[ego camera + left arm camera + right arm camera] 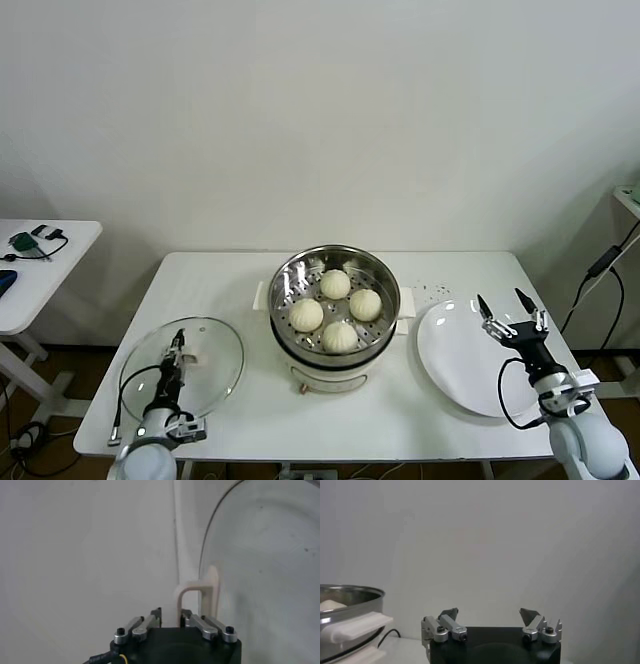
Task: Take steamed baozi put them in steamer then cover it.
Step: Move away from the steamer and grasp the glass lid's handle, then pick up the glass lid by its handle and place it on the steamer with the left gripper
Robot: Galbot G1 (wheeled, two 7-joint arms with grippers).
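Four baozi (336,308) fill our steamer (383,275), so our left gripper (171,621) is closing on the cover's handle (196,594); the right gripper (511,316) waits spread.

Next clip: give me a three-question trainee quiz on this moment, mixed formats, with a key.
1. How many baozi sit in the steamer?
2. True or false: the glass lid covers the steamer.
3. Which gripper is closing around the lid handle? A) left gripper B) right gripper

Key: 1. Four. 2. False; it lies on the table on the robot's left. 3. A; the right gripper hangs open over the white plate.
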